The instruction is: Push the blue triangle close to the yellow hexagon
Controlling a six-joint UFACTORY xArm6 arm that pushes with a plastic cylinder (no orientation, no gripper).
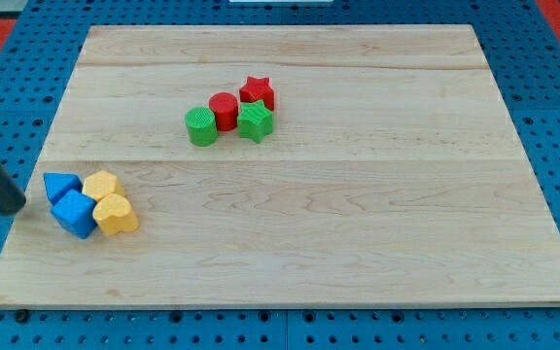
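The blue triangle [59, 185] lies near the board's left edge. It touches the yellow hexagon [100, 185] on its right. A blue cube [74, 213] sits just below the triangle, and a yellow heart [115, 215] sits below the hexagon. My tip [16, 207] is at the end of a dark rod coming in from the view's left. It sits just left of the blue triangle and blue cube, a small gap away.
A second cluster sits in the upper middle of the wooden board [358, 194]: a green cylinder [201, 126], a red cylinder [224, 110], a red star [257, 92] and a green star [255, 121]. Blue pegboard surrounds the board.
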